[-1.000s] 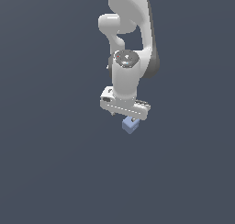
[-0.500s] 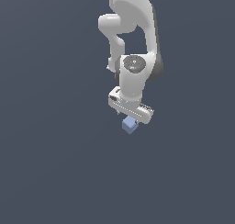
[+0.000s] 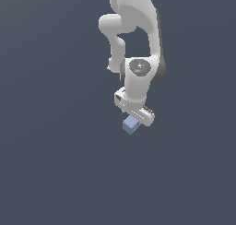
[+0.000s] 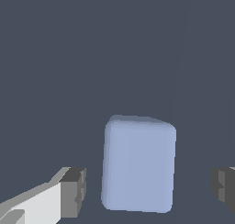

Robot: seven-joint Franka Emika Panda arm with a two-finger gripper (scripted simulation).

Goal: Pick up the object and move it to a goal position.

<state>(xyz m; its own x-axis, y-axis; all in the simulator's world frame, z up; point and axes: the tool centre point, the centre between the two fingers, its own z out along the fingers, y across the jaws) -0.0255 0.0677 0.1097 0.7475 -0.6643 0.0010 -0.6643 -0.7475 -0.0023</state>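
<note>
The object is a small periwinkle-blue cube [image 3: 131, 124] that shows just under the white hand of my gripper [image 3: 134, 120] in the exterior view. In the wrist view the cube [image 4: 138, 165] stands between the two dark-padded fingers [image 4: 73, 191]. My gripper [image 4: 148, 191] is open around it, with a narrow gap on one side and a wider gap on the other. Neither pad touches the cube. The hand is slanted in the exterior view and hides the fingertips there.
The white arm [image 3: 136, 30] reaches down from the top of the exterior view. All around is a plain dark grey-blue ground with no other objects or edges in sight.
The hand has turned from slightly to more steeply slanted over the cube, and the arm's upper links have shifted toward the exterior view's right. The cube has stayed in place.
</note>
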